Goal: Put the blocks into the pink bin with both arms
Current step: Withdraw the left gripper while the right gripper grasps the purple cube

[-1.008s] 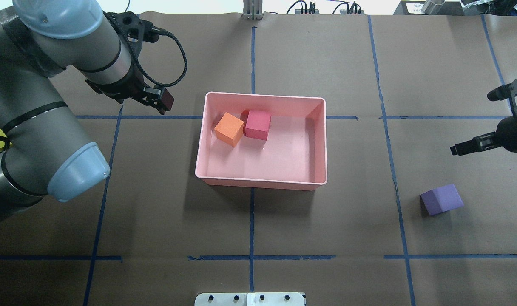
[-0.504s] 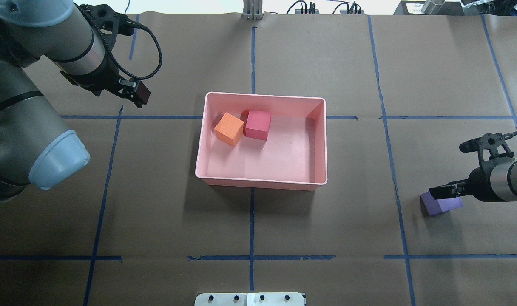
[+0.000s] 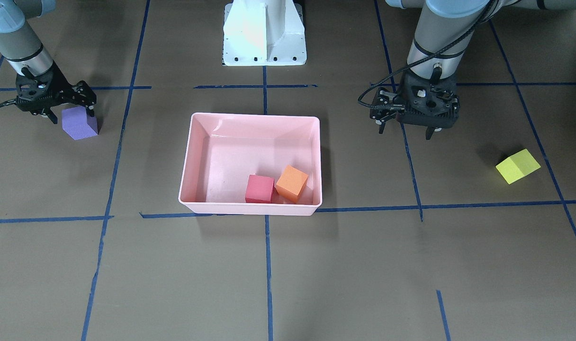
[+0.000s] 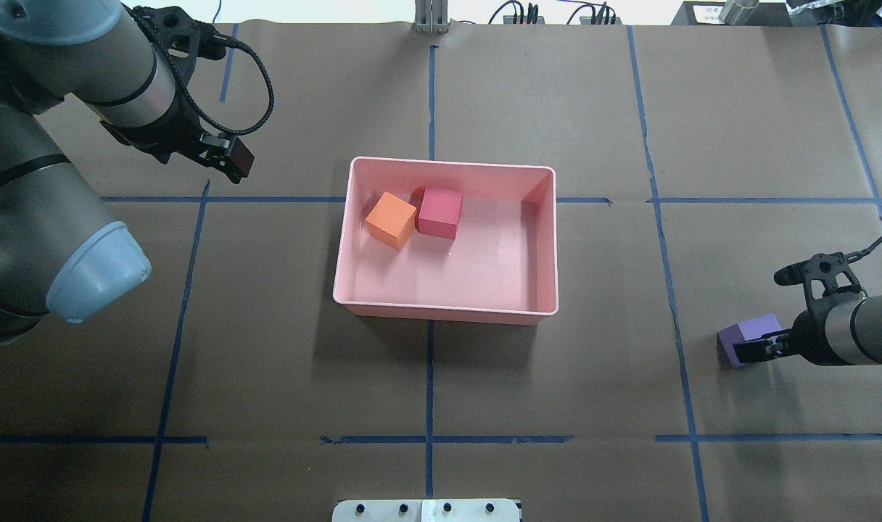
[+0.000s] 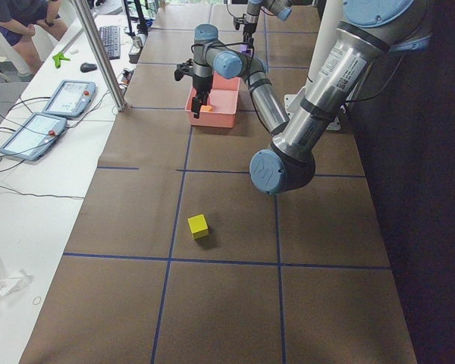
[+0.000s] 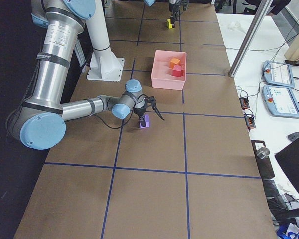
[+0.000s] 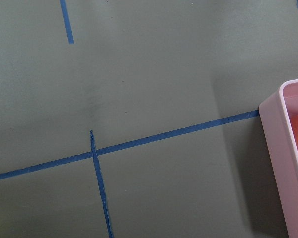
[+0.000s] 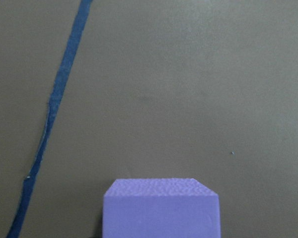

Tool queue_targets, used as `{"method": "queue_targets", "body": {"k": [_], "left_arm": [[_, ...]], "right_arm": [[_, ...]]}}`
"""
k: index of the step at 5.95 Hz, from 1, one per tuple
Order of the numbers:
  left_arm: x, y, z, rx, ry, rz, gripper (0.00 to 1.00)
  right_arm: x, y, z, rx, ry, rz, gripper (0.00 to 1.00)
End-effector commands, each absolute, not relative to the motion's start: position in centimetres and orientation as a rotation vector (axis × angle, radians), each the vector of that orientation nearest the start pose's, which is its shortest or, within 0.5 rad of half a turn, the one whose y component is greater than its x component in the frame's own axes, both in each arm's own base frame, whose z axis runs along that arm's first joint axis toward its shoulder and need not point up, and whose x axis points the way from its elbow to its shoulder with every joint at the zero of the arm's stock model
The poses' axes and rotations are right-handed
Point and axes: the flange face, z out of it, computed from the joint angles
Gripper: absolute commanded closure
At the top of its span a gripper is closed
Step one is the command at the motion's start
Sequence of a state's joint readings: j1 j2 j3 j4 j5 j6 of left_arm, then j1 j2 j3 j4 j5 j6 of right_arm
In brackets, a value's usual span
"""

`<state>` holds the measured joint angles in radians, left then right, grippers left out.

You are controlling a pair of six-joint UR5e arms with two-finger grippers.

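Observation:
The pink bin (image 4: 448, 309) sits mid-table and holds the orange block (image 4: 391, 220) and the red-pink block (image 4: 439, 212), touching, in its far left corner. My right gripper (image 4: 764, 346) is low over the purple block (image 4: 746, 333), open, its fingers on either side of the block in the front-facing view (image 3: 72, 113). The block fills the bottom of the right wrist view (image 8: 161, 208). My left gripper (image 3: 405, 131) is open and empty, hanging left of the bin. The yellow-green block (image 3: 517, 166) lies on the table beyond it, hidden in the overhead view.
The white pedestal base (image 3: 264, 33) stands on the robot's side of the bin. The bin's corner (image 7: 283, 148) shows at the right edge of the left wrist view. Blue tape lines cross the brown paper. Tablets (image 5: 68, 95) and a metal post (image 5: 98, 53) stand at the operators' side.
My right gripper has swung toward the robot's side and down onto the purple block. My left arm has drawn left, away from the bin, then nearly stopped. The blocks have not moved.

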<state>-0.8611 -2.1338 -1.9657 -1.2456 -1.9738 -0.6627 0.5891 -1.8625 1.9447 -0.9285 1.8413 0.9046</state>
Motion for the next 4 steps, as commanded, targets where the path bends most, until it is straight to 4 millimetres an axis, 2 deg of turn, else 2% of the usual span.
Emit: {"method": "queue_targets", "body": {"k": [1,2,3,4], "left_arm": [[31.1,-50.6,21.5,0.239,0.698,0.173,0.00],[31.0,-50.6,21.7,0.236,0.697,0.171,0.00],[29.9,-51.3,21.7,0.243,0.695,0.159,0.00],[27.8,-52.3,22.5,0.267,0.686,0.264,0.00]], "right_arm": [[-29.4,-31.6,54.8,0.190,-0.744,-0.196,0.55],[-28.7,-31.9,53.0,0.178,-0.791,-0.193,0.87],[-26.3,-33.4,50.5,0.156,-0.834,-0.150,0.90],[-25.8,-37.2,45.4,0.142,-0.865,-0.092,0.89]]}}
